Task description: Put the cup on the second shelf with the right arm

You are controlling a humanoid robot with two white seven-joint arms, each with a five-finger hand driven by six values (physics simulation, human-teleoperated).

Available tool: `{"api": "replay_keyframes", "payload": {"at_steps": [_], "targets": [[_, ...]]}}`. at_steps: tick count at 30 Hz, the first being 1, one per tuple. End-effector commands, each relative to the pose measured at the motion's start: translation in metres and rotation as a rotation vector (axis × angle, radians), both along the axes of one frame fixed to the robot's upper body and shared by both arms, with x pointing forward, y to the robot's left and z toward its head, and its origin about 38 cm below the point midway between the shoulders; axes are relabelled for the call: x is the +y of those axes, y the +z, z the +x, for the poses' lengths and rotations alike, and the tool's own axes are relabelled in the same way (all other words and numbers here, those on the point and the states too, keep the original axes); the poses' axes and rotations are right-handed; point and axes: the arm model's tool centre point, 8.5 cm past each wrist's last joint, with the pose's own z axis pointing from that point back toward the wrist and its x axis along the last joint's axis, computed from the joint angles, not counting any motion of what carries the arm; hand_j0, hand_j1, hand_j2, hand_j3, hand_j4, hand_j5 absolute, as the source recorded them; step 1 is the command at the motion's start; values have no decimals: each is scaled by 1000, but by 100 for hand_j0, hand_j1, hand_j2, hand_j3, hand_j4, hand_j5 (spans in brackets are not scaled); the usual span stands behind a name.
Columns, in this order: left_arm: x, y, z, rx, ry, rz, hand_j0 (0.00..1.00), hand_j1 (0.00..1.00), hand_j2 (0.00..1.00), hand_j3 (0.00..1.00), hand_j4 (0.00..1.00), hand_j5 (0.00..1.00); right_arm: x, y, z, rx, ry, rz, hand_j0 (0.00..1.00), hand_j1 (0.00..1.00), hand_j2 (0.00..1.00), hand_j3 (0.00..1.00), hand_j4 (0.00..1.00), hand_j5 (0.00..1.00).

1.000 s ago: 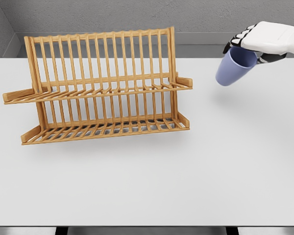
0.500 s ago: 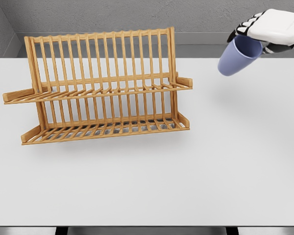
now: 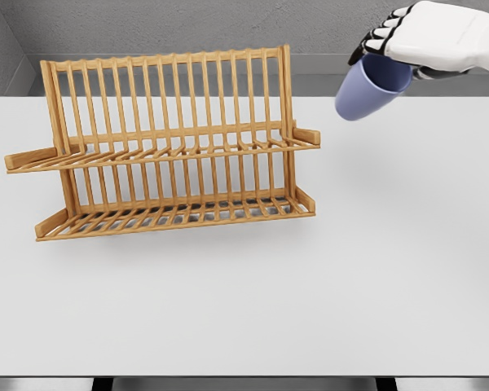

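A wooden two-tier dish rack stands on the left half of the white table, with an upper shelf and a lower shelf of slats. My right hand hovers at the top right, above table height, shut on a lavender cup. The cup hangs tilted, its bottom pointing down-left towards the rack's right end, a short gap away from the rack's top corner. The left arm does not show.
The table's far edge meets a grey wall behind the rack. The table's front edge runs along the bottom of the picture.
My right hand has risen and moved left with the cup, bringing it nearer the rack's right end. The rack has not moved.
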Motion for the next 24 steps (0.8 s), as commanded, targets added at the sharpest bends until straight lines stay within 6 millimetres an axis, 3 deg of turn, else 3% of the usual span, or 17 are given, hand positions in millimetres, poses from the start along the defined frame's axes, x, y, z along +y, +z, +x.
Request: {"api": "replay_keyframes", "payload": {"at_steps": [1,24], "targets": [[0,0,0,0,0,0,100,100,100,100,100,100,4,3,-3,-9,12,3,63,63,63,63,63,63],[0,0,0,0,0,0,100,100,100,100,100,100,39,24,-25,-89,111,-4,63,63,63,63,63,63]]}}
